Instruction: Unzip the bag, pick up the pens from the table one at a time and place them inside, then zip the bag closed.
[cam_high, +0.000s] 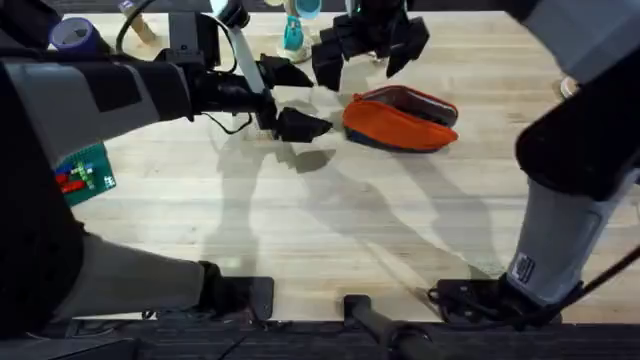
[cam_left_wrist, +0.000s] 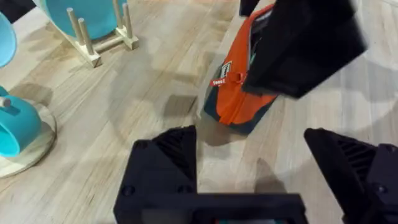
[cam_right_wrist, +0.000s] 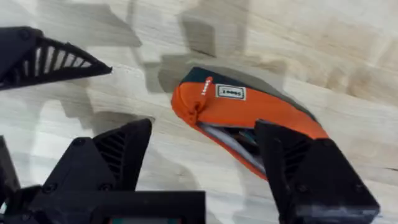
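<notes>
Both grippers are hanging open and empty: left gripper (cam_high: 290, 97) beside bag (cam_high: 400, 118), right gripper (cam_high: 368, 50) above it, prob. bracketing bag to work zipper w/o it sliding.

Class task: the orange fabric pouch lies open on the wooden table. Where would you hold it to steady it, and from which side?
Pinch the closed end of the orange fabric pouch, by the white label, coming from above. That end is bunched, narrow enough for open jaws, and leaves the opening free.
</notes>
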